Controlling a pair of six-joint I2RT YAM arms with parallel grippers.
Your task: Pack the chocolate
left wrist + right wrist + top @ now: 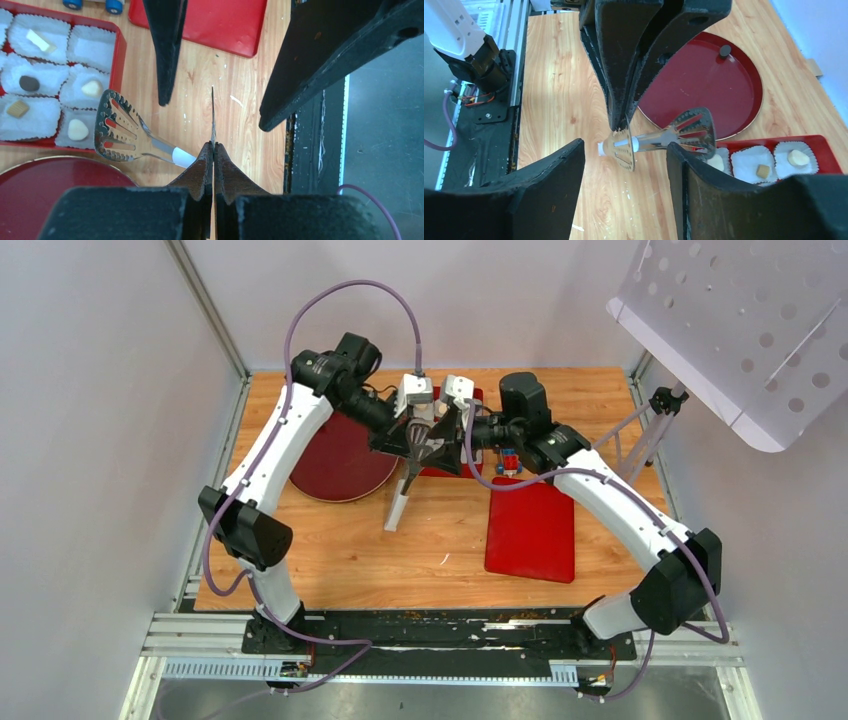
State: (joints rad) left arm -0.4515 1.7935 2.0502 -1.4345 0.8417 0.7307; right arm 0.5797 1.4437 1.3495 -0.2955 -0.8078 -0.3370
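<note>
Chocolate lumps sit in white paper cups in a red tray (120, 55): a dark one (29, 83), cream ones (92, 88) (78, 130) and a tan one (18, 108). One dark chocolate (725, 50) lies on the round dark-red plate (704, 90). My left gripper (213, 145) is shut on one blade of slotted metal tongs (117, 132), held above the table beside the tray. My right gripper (625, 145) is open, its fingers on either side of the held blade (624, 150). The tongs' white handle (398, 510) points toward the near edge.
A flat red rectangular lid (530, 530) lies right of centre. A small toy car with blue wheels (92, 4) stands to the right of the tray. The round plate (340, 455) is at the left. A perforated white panel (740, 320) hangs at top right.
</note>
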